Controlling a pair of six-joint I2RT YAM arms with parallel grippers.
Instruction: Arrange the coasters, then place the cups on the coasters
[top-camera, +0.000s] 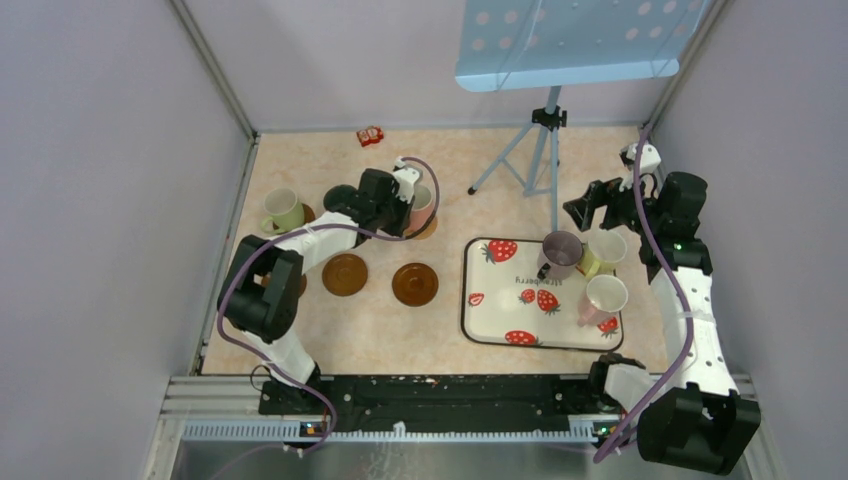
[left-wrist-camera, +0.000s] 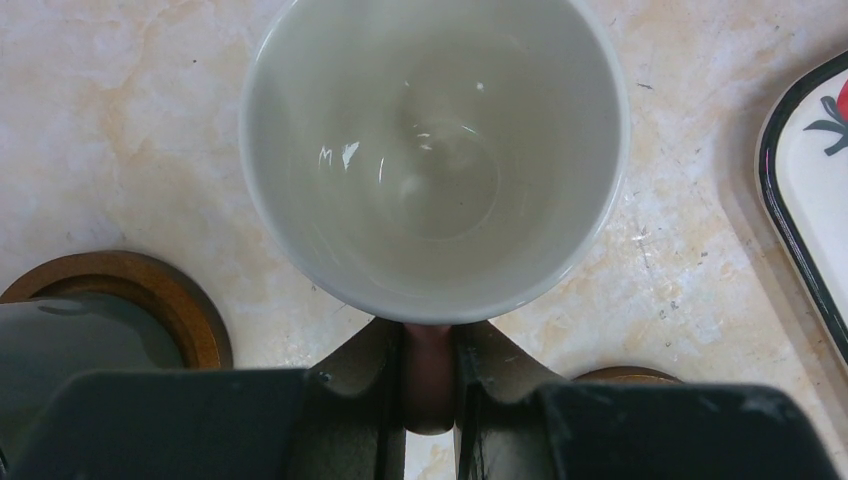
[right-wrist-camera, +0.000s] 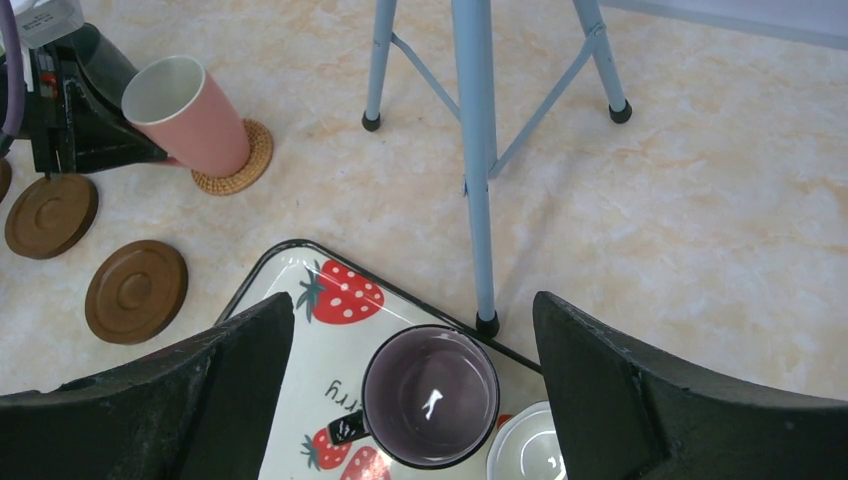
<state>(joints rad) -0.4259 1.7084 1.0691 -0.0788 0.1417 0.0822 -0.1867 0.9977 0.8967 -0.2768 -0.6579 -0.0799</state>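
We see the left gripper (left-wrist-camera: 430, 400) clamped on the pink cup (right-wrist-camera: 190, 115) by its handle, cup on the woven coaster (right-wrist-camera: 252, 160) at the tray's (right-wrist-camera: 290, 270) ten o'clock, right gripper (right-wrist-camera: 415, 300) hanging wide apart over the mauve cup (right-wrist-camera: 430, 395).

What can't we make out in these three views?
- Left wrist: the pink cup fills the upper middle of the frame and hides whatever lies under it. The left gripper is clamped on its handle.
- Top: the left arm covers most of a coaster.
- Top: the red item by the back wall is too small to identify.
- Right wrist: the pale cup is cut off by the bottom edge.
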